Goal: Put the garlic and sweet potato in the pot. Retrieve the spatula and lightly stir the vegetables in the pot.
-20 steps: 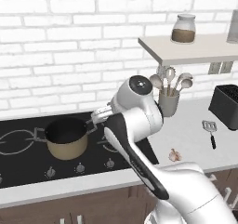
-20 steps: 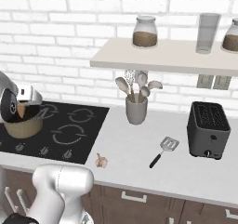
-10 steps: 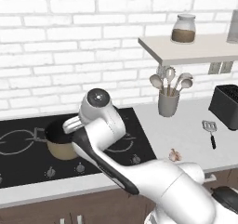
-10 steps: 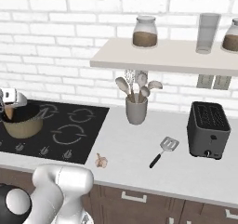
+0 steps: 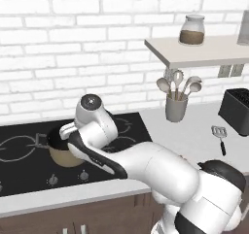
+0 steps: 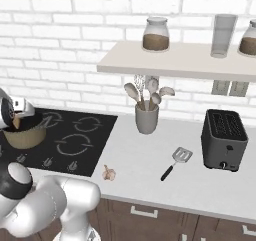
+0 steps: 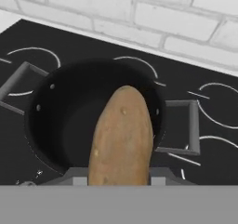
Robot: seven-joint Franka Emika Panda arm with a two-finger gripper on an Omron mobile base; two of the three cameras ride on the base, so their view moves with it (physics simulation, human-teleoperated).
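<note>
Gripper (image 7: 119,183) partly closed around one sweet potato (image 7: 122,137), held above the dark inside of one pot (image 7: 65,121) on the black cooktop (image 6: 75,140). One garlic (image 6: 108,173) on the counter at 5 o'clock from the cooktop; one spatula (image 6: 176,162) at 3 o'clock from the garlic, beside one toaster (image 6: 224,139).

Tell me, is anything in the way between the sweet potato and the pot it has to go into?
No, nothing visible is. The hand holds the sweet potato right above the open pot, whose dark inside looks empty. The garlic lies far off on the counter.
</note>
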